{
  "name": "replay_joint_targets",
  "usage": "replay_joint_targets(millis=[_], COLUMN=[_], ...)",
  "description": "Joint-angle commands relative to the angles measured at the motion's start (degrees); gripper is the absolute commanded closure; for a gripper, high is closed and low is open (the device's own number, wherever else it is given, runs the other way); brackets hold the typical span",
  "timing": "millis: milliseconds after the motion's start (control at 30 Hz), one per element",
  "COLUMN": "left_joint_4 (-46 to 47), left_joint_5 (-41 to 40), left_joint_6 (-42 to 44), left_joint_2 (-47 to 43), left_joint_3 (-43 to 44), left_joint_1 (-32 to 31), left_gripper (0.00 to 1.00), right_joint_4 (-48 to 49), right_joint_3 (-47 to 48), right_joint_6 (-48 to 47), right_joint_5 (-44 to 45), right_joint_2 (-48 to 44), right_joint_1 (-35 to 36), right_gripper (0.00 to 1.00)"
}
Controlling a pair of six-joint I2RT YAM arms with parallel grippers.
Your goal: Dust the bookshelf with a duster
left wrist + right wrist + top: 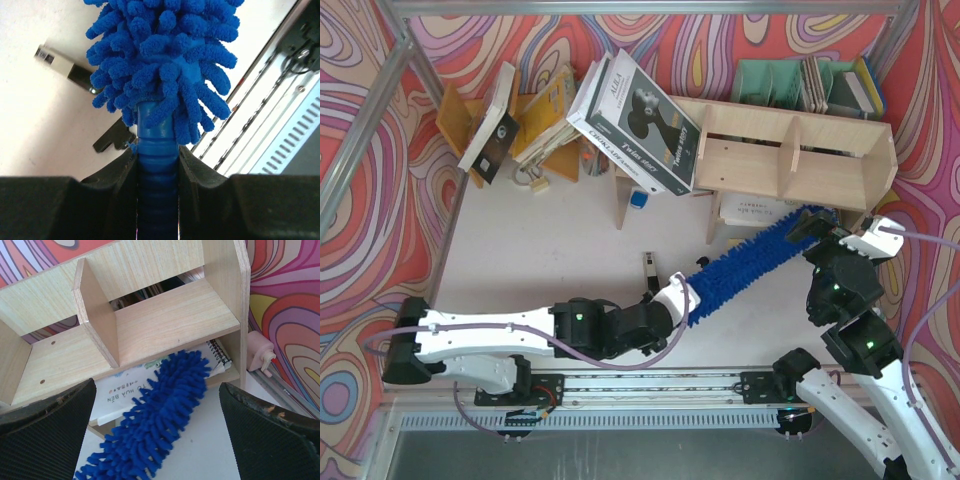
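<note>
The pale plywood bookshelf (pixel 790 150) stands at the back right, its open compartments (pixel 165 315) filling the right wrist view. My left gripper (pixel 682 300) is shut on the ribbed blue handle (pixel 157 152) of the duster (pixel 750 265). The fluffy blue head (pixel 160 60) slants up and right from the handle. Its tip (pixel 185 375) lies over the white booklet at the front of the bookshelf's bottom level. My right gripper (pixel 157 385) hangs open above the duster's far end, its fingers well apart and touching nothing.
A large boxed book (pixel 640 125) leans against the bookshelf's left end. An orange-yellow book rack (pixel 540 110) stands at the back left and green file holders (pixel 770 80) behind the shelf. A small black-and-silver tool (pixel 649 270) lies by the duster. A spiral notebook (pixel 220 352) is under the shelf.
</note>
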Motion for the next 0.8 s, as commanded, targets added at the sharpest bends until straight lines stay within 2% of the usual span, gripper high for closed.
replay_joint_targets(millis=[0,367,633,767], left_joint_4=[-2.35,-12.48,-13.42,-14.72], left_joint_5=[-5.73,-13.52,-5.9,-7.09], left_joint_6=[-3.3,-10.44,-9.59,-7.92], left_joint_2=[-5.61,-17.6,-17.79,-17.38], left_joint_3=[-3.75,-9.27,-9.15,-9.43], left_joint_1=[0.1,1.22,1.26,1.23], left_gripper=[1.0,1.0,1.0,1.0], right_joint_4=[1.69,1.76,1.6,1.45], right_joint_3=[-0.07,-0.18,-0.22,-0.13], right_joint_6=[-0.44,-0.32,0.0,-0.19], right_joint_5=[1.0,0.68,0.77,0.86], right_joint_2=[0.34,0.98,1.14,0.97], right_joint_1=[-0.26,-0.19,-0.24,-0.23], right_gripper=[0.01,0.01,0.01,0.01])
